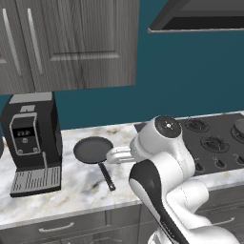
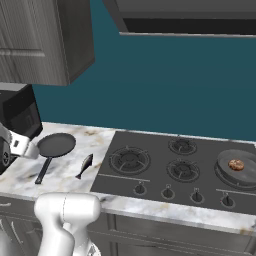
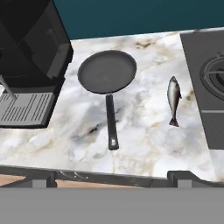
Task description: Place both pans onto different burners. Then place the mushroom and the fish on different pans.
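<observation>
One dark pan (image 3: pixel 107 71) lies on the marble counter, its thin handle (image 3: pixel 111 122) pointing toward the front edge; it also shows as the pan (image 1: pixel 93 149) and the pan (image 2: pixel 56 144). The slim grey fish (image 3: pixel 173 98) lies right of it beside the cooktop, seen too as the fish (image 2: pixel 85 166). A second pan (image 2: pixel 237 167) rests on the far right burner with the brown mushroom (image 2: pixel 236 164) inside. My gripper (image 3: pixel 111 178) hovers open above the counter's front, near the handle's end, holding nothing.
A black coffee machine (image 1: pixel 31 143) stands left of the counter pan. The dark cooktop (image 2: pixel 155 175) has free burners: a large one (image 2: pixel 130 160) nearest the fish and two smaller (image 2: pixel 182 145), (image 2: pixel 183 170). Knobs line its front. Cabinets and a hood hang overhead.
</observation>
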Controlling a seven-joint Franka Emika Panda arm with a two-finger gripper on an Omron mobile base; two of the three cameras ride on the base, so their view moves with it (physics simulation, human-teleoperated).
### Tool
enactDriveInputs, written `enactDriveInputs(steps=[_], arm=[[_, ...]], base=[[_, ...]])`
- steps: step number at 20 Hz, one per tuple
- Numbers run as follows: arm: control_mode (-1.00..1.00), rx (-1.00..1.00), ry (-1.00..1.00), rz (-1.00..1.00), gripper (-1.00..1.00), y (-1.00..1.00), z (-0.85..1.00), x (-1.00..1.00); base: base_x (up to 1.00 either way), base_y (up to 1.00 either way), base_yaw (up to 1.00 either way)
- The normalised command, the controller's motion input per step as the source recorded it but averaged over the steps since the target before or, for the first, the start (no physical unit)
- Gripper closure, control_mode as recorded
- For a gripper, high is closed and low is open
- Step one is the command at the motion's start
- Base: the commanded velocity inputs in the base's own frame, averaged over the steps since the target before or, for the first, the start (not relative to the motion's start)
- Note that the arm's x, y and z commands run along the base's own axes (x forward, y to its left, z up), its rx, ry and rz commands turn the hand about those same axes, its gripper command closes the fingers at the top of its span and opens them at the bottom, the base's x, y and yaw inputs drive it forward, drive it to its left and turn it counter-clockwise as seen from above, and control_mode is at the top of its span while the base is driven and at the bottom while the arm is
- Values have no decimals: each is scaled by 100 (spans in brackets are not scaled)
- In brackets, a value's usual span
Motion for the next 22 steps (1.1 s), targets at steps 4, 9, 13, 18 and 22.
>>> enactDriveInputs(steps=[4,9,13,18,22], arm=[[-100,6,0,0,-100,0,-28,14],[-100,1,0,0,-100,0,-32,20],[-100,0,0,0,-100,0,-24,23],[-100,0,0,0,-100,0,-22,28],[-100,0,0,0,-100,0,-24,31]], base=[[0,0,0],[0,0,0],[0,0,0],[0,0,0],[0,0,0]])
